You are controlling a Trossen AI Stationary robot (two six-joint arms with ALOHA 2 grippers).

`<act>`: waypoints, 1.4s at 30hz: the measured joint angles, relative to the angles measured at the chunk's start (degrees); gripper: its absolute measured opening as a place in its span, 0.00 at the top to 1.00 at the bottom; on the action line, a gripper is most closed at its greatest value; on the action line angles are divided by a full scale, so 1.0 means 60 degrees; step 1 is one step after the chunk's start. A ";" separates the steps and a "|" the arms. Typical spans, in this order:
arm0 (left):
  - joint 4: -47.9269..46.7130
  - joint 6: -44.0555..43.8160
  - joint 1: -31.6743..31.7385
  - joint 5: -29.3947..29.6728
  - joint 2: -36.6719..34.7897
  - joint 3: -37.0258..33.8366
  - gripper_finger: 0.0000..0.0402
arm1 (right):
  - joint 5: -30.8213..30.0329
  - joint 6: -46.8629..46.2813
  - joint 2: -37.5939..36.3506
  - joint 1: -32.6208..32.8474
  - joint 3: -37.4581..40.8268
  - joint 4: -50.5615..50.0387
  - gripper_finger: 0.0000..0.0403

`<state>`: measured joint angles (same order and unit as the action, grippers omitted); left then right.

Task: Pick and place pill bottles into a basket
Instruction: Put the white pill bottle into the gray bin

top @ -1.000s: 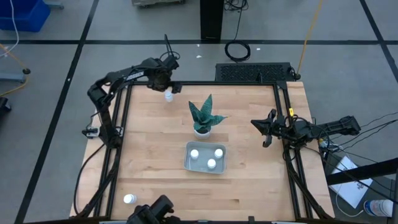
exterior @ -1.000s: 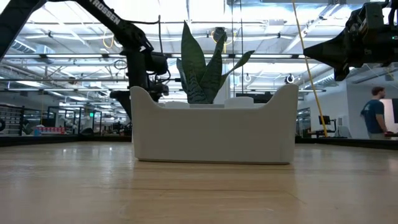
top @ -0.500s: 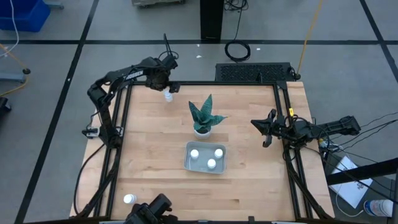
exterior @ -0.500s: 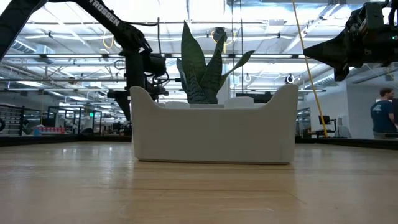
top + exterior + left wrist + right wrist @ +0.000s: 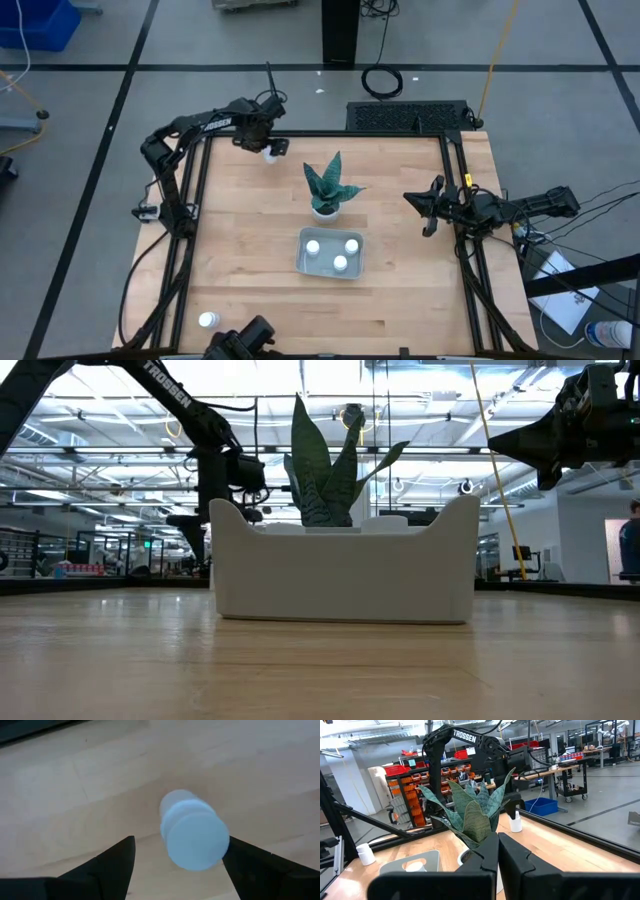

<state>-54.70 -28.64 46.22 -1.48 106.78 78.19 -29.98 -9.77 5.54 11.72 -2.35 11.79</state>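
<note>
The wooden table (image 5: 240, 250) carries the basket (image 5: 303, 262) near its middle, a shallow grey-blue tray with three pill bottles (image 5: 340, 262) standing inside. Just behind the tray stands a white pot with a spiky green plant (image 5: 327, 186). The left gripper (image 5: 268, 150) hangs at the table's far edge, its fingers (image 5: 112, 862) spread on either side of a fourth bottle (image 5: 192, 831) without touching it. The right gripper (image 5: 424, 213) waits at the right edge, fingers pressed together on nothing. A fifth bottle (image 5: 208, 320) stands alone by the near left corner.
</note>
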 joint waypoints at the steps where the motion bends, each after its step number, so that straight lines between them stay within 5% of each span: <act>1: 0.0045 0.0004 0.0000 -0.0003 0.0000 0.0000 0.28 | 0.0000 0.0000 0.0000 0.0001 0.0000 0.0000 1.00; 12: 0.0417 0.0148 0.0000 -0.0100 0.0000 0.0000 0.30 | 0.0000 0.0002 0.0000 0.0001 0.0000 0.0000 1.00; 25: 0.0310 0.0036 0.0000 -0.0276 -0.0004 0.0000 0.58 | 0.0000 0.0000 0.0000 0.0001 0.0002 0.0000 1.00; 35: 0.0120 0.0595 -0.0181 -0.0601 -0.0011 0.0000 0.50 | 0.0000 0.0000 0.0000 0.0001 0.0004 0.0000 1.00; 42: -0.0675 0.1057 -0.0481 -0.0776 -0.0347 -0.0007 0.68 | 0.0000 -0.0001 0.0000 0.0001 0.0004 0.0000 1.00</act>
<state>-58.75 -22.31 43.33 -6.13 104.70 78.15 -29.98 -9.78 5.54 11.73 -2.33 11.79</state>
